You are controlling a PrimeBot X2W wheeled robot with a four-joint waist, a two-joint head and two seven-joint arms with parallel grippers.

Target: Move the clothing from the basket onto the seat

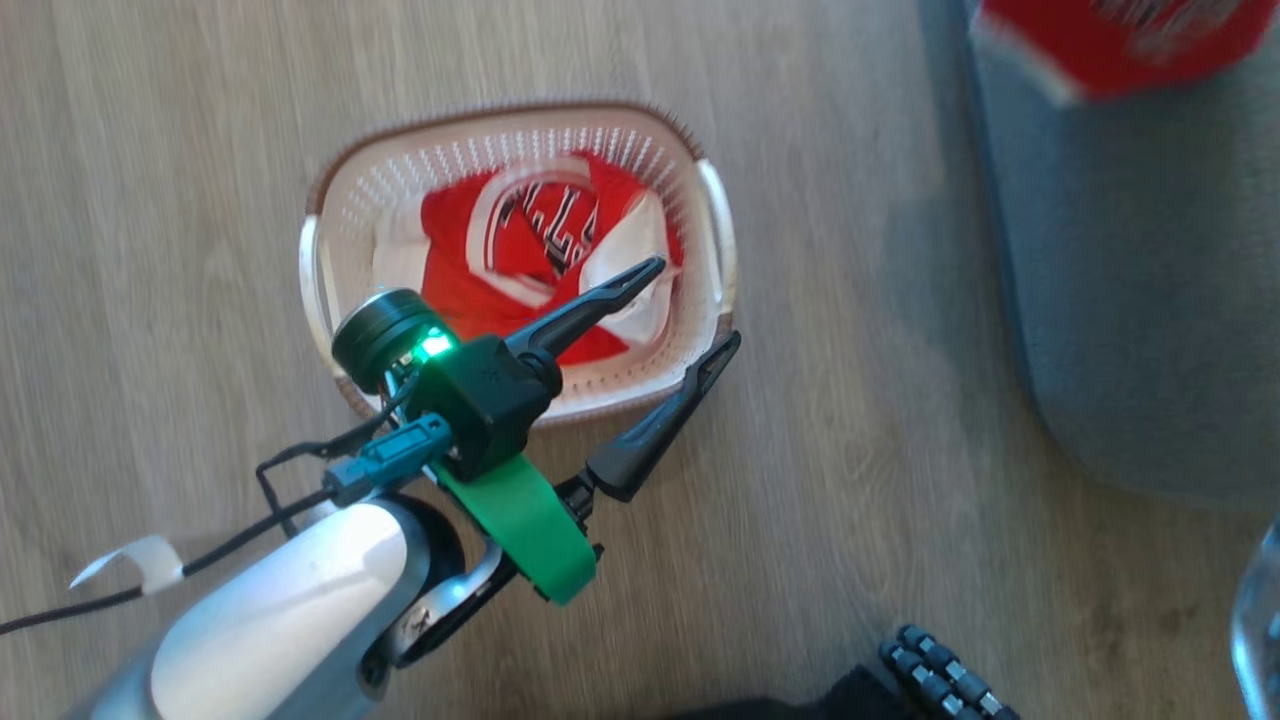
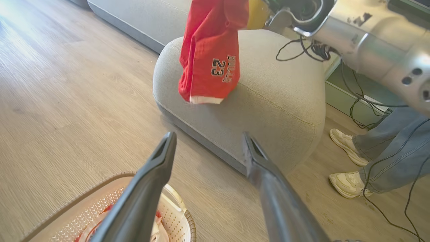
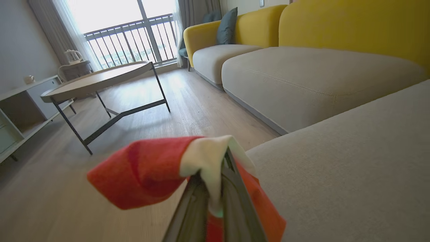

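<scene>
Head view: L claw (image 1: 695, 303) splayed wide over basket (image 1: 352, 195).

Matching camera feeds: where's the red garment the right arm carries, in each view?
Head view: red jersey-like fabric garment, top right edge, over the grey upholstered seat cushion.
Left wrist view: top centre, hanging over that cushion.
Right wrist view: bottom centre, clamped in the shut right tool.
Shared landmark: the seat cushion.

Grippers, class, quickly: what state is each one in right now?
Left gripper: open, holding nothing.
Right gripper: shut on the red garment.
</scene>
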